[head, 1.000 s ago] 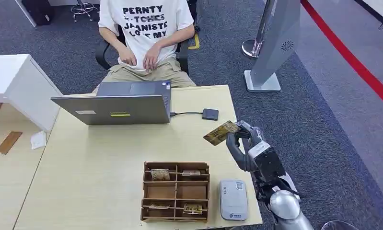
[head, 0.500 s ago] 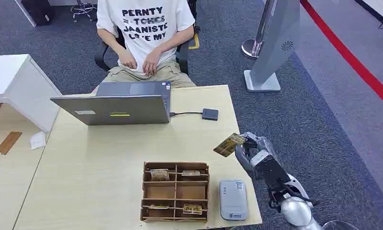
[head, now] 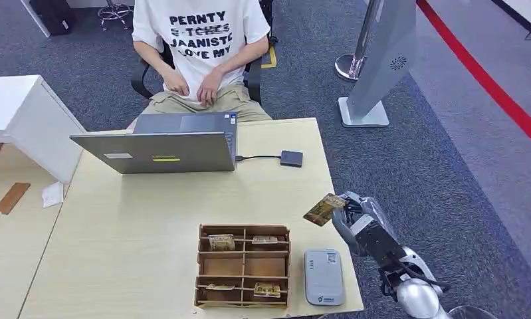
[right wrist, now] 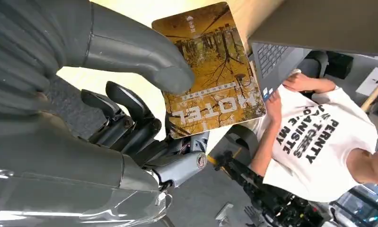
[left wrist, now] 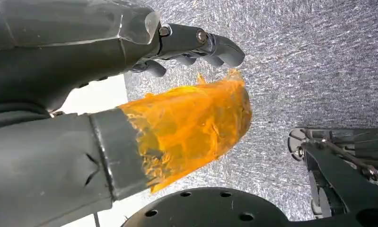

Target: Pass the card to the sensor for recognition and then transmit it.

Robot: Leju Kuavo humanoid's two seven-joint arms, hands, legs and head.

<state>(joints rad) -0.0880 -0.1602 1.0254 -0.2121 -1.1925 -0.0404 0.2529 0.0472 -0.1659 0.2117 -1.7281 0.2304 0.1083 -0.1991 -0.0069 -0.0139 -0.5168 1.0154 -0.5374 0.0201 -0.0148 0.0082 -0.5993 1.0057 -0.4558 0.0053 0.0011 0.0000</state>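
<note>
A gold-brown hotel card (head: 323,209) hangs just above the table's right edge (head: 329,193), pinched by my right hand (head: 355,220). In the right wrist view the thumb (right wrist: 144,56) presses on the card (right wrist: 210,71), whose printed face says HOTEL, with the fingers (right wrist: 130,113) beneath it. A grey-white card reader (head: 323,276) lies flat near the front edge, ahead of and below the card. My left hand (left wrist: 130,94), its thumb wrapped in orange film, hangs over grey carpet and holds nothing, fingers apart from the thumb.
A wooden compartment box (head: 244,264) with several cards stands left of the reader. An open laptop (head: 163,149) sits at the far side, cabled to a small black box (head: 291,158). A person (head: 199,46) sits behind the table. A grey stand (head: 379,66) rises at right.
My right hand has carried the card back toward me along the table's right edge, from near the small black box to a spot closer to the card reader.
</note>
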